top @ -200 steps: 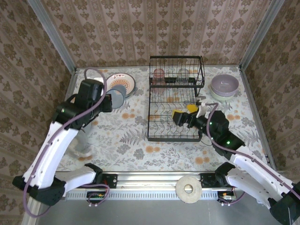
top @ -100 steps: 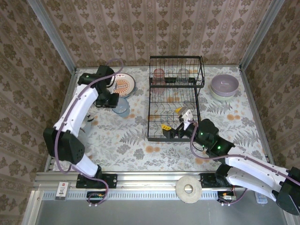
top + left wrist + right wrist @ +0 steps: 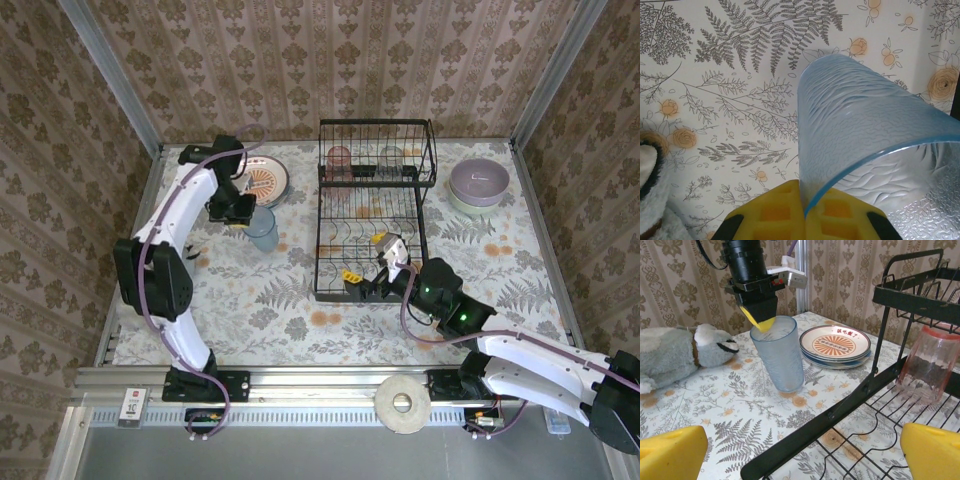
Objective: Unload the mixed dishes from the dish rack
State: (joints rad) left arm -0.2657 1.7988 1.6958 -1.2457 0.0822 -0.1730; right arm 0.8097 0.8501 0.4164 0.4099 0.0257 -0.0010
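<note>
The arms (image 3: 172, 222) wear white shells, black joints (image 3: 148, 283), purple cables (image 3: 403, 305), yellow gripper pads (image 3: 670, 450).

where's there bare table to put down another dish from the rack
Widest free cloth: near-left, between the blue tumbler, the dish rack and the table's near edge. A smaller patch lies right of the rack, nearer than the stacked bowls. The far-left corner is crowded: plates, tumbler, left claw; the plush toy lies nearer, along the left edge.

Floral table (image 3: 270, 300), dish rack (image 3: 372, 185), plates (image 3: 268, 180), blue tumbler (image 3: 263, 232), stacked bowls (image 3: 478, 185), plush toy (image 3: 675, 357)
</note>
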